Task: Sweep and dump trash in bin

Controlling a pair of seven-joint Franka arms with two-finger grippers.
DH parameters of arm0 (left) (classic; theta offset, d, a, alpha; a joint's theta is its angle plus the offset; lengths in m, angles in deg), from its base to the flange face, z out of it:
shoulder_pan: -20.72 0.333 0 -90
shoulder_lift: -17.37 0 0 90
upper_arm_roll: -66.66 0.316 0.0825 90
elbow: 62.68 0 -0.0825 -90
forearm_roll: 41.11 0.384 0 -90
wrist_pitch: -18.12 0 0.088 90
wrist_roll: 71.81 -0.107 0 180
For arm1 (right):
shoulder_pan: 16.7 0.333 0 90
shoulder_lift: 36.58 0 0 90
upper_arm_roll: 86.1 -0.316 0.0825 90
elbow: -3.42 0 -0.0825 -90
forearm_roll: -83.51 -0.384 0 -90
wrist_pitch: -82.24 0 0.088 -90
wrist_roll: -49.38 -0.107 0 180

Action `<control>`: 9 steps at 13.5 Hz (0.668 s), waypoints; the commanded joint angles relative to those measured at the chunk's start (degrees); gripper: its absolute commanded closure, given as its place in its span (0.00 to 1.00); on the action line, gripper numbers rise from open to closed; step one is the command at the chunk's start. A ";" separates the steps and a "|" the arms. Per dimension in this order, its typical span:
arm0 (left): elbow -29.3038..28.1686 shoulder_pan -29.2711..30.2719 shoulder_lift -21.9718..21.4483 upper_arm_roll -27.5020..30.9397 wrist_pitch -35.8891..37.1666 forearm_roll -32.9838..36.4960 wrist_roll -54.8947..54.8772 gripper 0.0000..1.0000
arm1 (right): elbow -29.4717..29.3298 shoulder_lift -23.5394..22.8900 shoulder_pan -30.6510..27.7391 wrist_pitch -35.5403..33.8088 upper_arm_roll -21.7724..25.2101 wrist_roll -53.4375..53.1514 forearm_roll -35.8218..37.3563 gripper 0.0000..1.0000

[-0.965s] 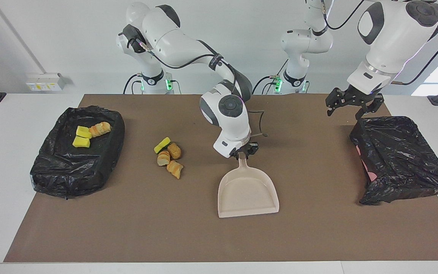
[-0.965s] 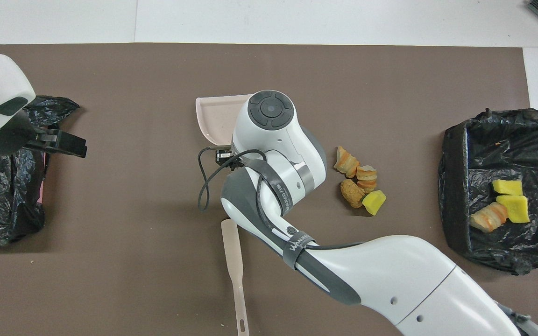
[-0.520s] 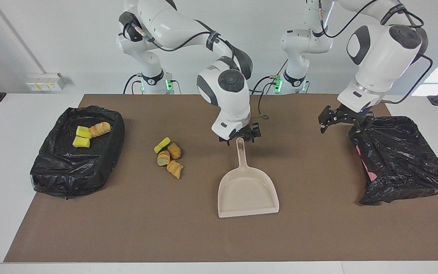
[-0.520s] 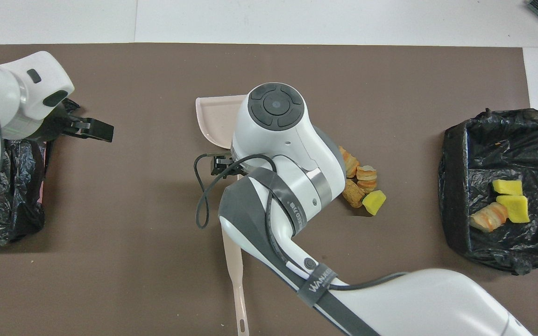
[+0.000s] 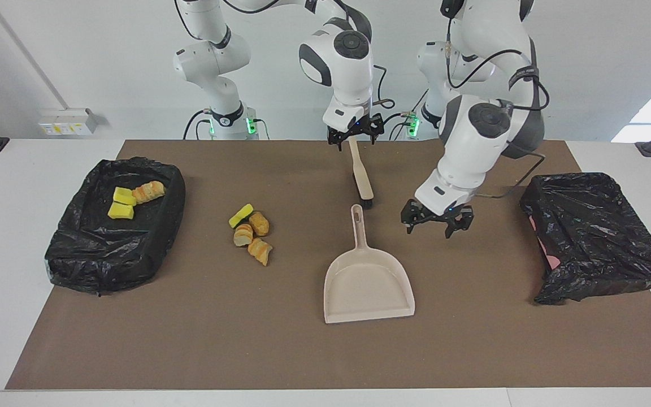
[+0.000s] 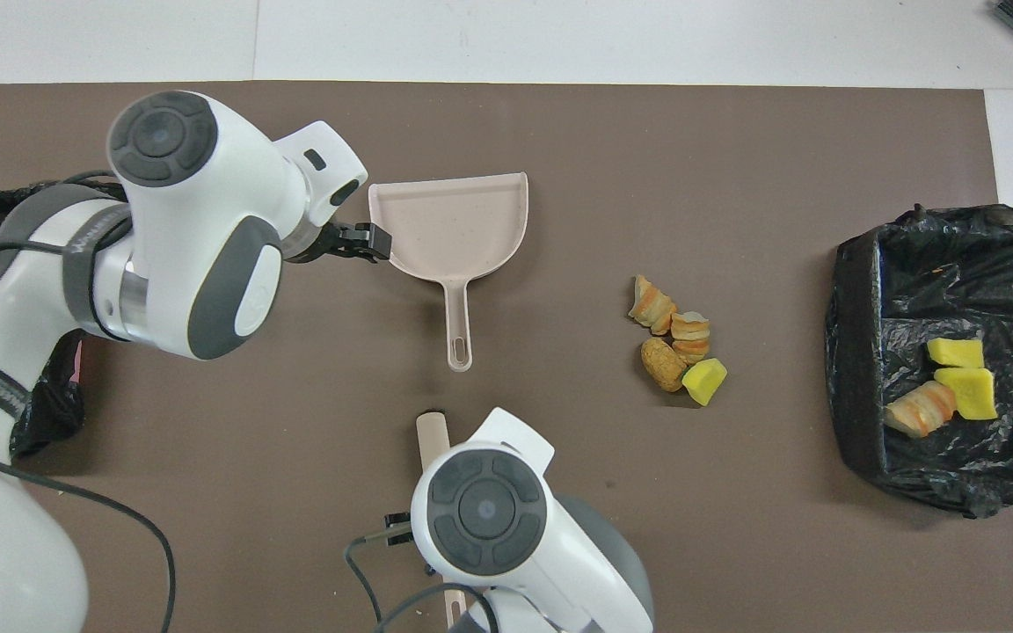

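Our left gripper (image 5: 437, 225) hangs beside the dustpan (image 5: 368, 282), jaws apart, holding nothing. Our right gripper (image 5: 355, 137) hovers over the brush (image 5: 360, 171), jaws apart. Four trash lumps (image 5: 251, 233) lie beside the dustpan; three sit in the bin (image 5: 156, 226).

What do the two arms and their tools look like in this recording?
Both arms are glossy white with dark grey joint bands and round grey caps. The left tool and right tool are black. Black cables loop along the forearms, and green lights glow at both bases.
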 commanded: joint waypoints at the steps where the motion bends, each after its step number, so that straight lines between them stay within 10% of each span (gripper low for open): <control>1: 0.82 -3.77 1.97 0.95 -1.81 1.40 4.30 0.00 | 11.36 3.67 3.88 9.54 0.38 -2.15 -2.21 0.00; 9: 1.44 -11.69 8.48 0.95 -4.55 2.72 13.89 0.00 | 16.23 0.52 8.38 17.84 0.38 -2.07 -2.12 0.00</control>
